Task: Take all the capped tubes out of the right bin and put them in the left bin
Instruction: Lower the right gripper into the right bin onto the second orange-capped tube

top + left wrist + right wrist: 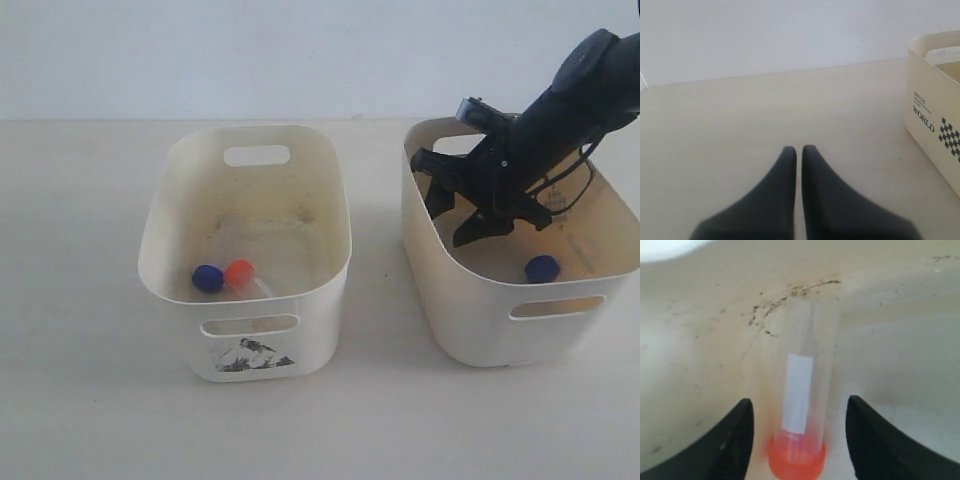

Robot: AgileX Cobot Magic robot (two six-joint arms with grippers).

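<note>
The right bin (pixel 500 300) holds a blue-capped tube (pixel 541 268) near its front wall. An orange-capped tube (pixel 801 405) lies on its scuffed floor. My right gripper (pixel 450 222) reaches down inside this bin. It stands open, with one finger on each side of the orange-capped tube (pixel 800 401) and a gap on both sides. The left bin (pixel 160 250), with its sticker (pixel 250 355), holds a blue-capped tube (pixel 207 278) and an orange-capped tube (pixel 240 274) side by side. My left gripper (pixel 799 149) is shut and empty, well above the bare tabletop.
A cream tub wall (pixel 935 100) with black WORLD lettering and a checker mark stands close beside my left gripper. The right arm (pixel 570 90) slants over the right bin's back rim. A pale wall rises behind the table.
</note>
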